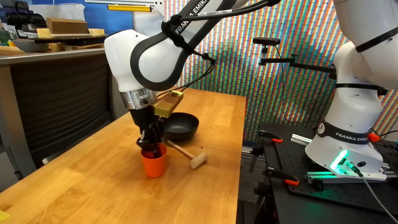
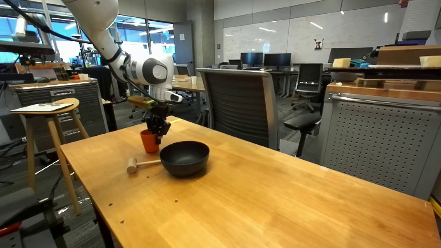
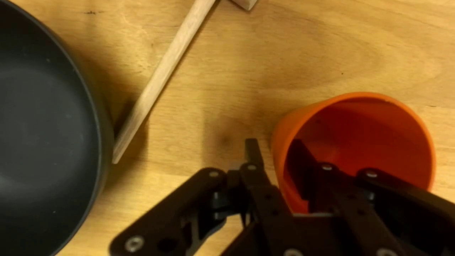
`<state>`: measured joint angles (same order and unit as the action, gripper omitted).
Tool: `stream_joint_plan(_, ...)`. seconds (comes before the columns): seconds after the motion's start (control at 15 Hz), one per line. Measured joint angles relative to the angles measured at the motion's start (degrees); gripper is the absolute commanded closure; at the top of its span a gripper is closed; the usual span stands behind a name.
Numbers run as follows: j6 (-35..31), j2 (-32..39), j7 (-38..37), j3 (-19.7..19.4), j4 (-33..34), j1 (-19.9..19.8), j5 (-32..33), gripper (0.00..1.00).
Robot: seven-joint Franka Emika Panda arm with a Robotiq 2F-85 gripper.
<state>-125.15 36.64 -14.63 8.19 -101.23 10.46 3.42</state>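
Pincer [image 3: 274,151] partly apart, astride wall of orange cup [image 3: 369,138]; one finger inside, other outside with visible gap.

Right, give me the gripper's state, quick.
Gripper: open, jaws astride the wall of the cup; a gap shows on the outer side, so no grip on it is visible.

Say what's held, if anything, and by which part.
Can't confirm a hold. The gripper straddles the rim of the orange cup, one finger inside, one outside; whether both press on it isn't clear.
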Motion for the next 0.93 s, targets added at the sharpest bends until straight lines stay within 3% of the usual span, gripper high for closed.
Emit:
stream_joint_plan(0.47,0.11,-0.20,0.18,-0.22,0.31,0.04,-0.53,0.98)
stream_joint_plan(0.93,0.11,-8.28,-3.91,-5.96,-1.28,0.02,-0.08,0.98)
